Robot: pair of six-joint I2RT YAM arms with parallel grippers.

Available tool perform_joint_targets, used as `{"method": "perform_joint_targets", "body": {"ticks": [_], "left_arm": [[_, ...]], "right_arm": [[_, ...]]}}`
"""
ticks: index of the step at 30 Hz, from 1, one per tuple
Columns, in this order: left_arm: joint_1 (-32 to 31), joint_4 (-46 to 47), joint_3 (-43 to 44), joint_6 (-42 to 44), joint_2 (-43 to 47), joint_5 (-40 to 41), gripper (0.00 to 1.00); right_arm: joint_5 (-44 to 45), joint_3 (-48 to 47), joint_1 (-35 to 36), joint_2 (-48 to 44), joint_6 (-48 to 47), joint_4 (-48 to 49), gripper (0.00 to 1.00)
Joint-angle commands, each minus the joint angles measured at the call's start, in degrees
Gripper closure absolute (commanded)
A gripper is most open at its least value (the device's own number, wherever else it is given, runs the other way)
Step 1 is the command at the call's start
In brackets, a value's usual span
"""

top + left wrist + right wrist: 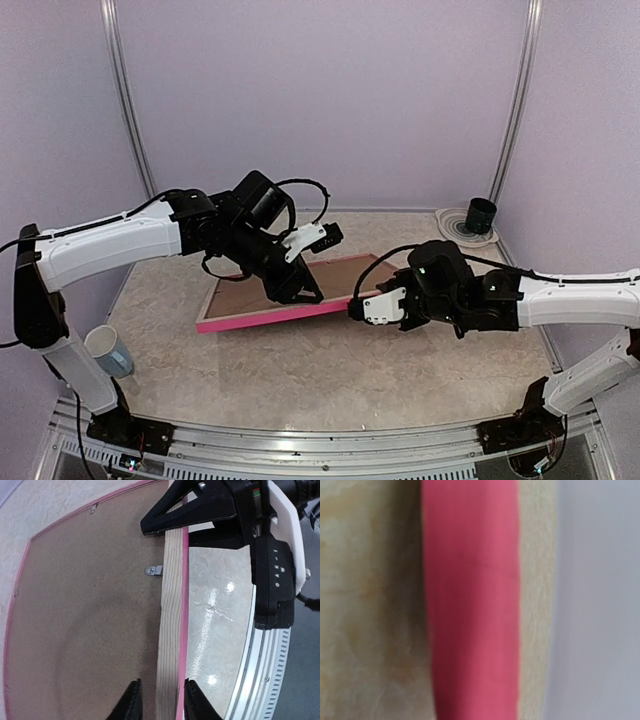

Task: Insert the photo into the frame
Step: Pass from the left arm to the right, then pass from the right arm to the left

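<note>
The frame is held back-up, its pink near edge toward me and raised off the table, and a brown backing board filling it. My left gripper straddles the pale wood rail. Its jaws are open, with a gap beside one fingertip. My right gripper is at the right end of the same rail, and its black fingers are closed over the rail. The right wrist view shows only the blurred pink edge up close, with its own fingers out of sight. The photo is not visible.
A small metal turn-clip sits on the backing board by the rail. A dark cup stands on a pale disc at the back right. A light cup stands by the left arm's base. The table's metal edge rail runs close by.
</note>
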State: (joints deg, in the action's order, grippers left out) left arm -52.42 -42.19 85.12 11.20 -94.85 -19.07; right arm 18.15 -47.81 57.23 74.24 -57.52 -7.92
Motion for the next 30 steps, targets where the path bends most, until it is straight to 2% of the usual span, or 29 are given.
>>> {"method": "perform_joint_targets", "body": {"ticks": [1, 3, 7, 8, 11, 16, 21, 26, 30], "left_arm": [[1.27, 3.99, 0.76, -0.66, 4.52, 0.40, 0.57], [1.87, 5.58, 0.54, -1.58, 6.33, 1.79, 0.47], [2.58, 11.58, -1.75, -4.10, 11.60, 9.07, 0.08], [2.63, 13.73, -3.20, -5.09, 13.57, 11.36, 0.02], [3.10, 20.80, -8.59, -6.73, 20.97, 16.12, 0.01], [3.65, 29.91, -18.56, -8.53, 32.67, 16.56, 0.01], [3.70, 33.07, -25.85, -10.98, 38.96, 17.98, 0.01], [3.64, 37.39, -32.88, -15.25, 45.23, 15.92, 0.01], [3.65, 39.04, -35.15, -16.92, 50.38, 12.56, 0.01]], "right_arm": [[-3.00, -2.50, -0.10, -1.51, 3.75, -4.89, 0.93], [-3.67, -3.14, -0.10, -2.08, 3.49, -5.96, 0.95], [-4.63, -4.13, -0.10, -3.13, 2.93, -7.91, 0.99], [-5.07, -4.47, -0.10, -3.54, 2.88, -8.43, 0.99], [-7.26, -5.87, -0.10, -5.18, 2.87, -9.45, 0.98], [-12.93, -9.53, -0.74, -7.71, 3.94, -11.82, 0.91], [-17.93, -14.57, -3.13, -6.58, 4.66, -18.26, 1.00], [-22.04, -18.27, -4.99, -4.48, 5.20, -22.73, 1.00], [-23.20, -20.64, -7.15, -3.83, 5.48, -24.92, 1.00]]}}
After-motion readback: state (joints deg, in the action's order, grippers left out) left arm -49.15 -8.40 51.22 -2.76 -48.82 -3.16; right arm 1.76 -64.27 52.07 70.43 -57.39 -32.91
